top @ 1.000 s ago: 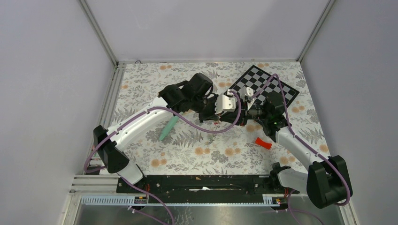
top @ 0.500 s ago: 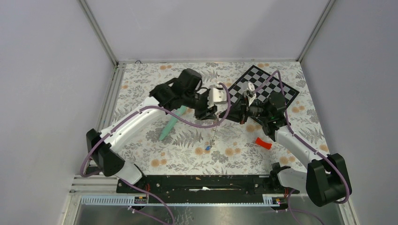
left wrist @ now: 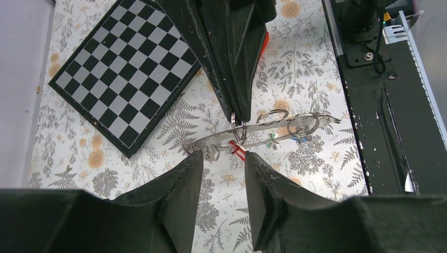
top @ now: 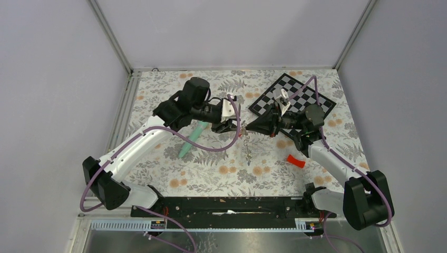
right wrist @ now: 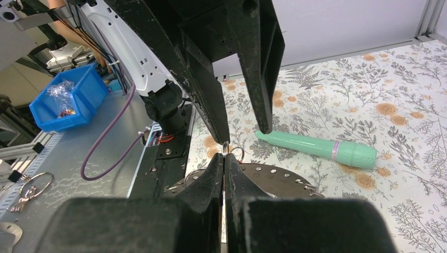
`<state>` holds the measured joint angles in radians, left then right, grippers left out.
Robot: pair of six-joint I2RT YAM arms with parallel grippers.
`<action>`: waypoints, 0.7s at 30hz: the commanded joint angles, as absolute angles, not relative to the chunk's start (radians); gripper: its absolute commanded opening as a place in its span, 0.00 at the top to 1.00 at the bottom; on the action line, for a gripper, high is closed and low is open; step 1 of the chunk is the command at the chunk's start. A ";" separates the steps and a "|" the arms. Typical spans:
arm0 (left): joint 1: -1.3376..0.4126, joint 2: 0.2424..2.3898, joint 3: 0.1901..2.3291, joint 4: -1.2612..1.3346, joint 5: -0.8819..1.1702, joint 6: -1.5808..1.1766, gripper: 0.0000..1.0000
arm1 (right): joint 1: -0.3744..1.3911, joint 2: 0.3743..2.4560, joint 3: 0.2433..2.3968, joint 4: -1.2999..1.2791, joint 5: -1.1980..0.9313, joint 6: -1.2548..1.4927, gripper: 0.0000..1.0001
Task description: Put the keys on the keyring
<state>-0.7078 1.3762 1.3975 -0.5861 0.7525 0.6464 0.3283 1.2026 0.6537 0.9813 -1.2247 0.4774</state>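
Now that the left gripper (top: 232,128) has been opened, empty, and drawn back, the keyring (top: 248,147) is seen overhead hung from the clamped right gripper (top: 246,127). Left wrist: keys (left wrist: 237,150) are seen dangling from it. Right wrist: handover is judged complete.

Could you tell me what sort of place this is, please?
Probably a robotics lab cell: an aluminium frame with white panels, a checkerboard, and a blue parts bin.
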 commanded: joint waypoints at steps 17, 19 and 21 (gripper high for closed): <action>-0.703 1.412 1.382 -0.534 0.875 0.699 0.72 | 0.330 1.193 0.689 1.061 -1.244 0.503 1.00; -0.702 1.418 1.384 -0.534 0.877 0.700 0.75 | 0.330 1.194 0.689 1.062 -1.243 0.505 1.00; -0.703 1.424 1.386 -0.534 0.879 0.698 0.80 | 0.330 1.194 0.689 1.061 -1.243 0.504 1.00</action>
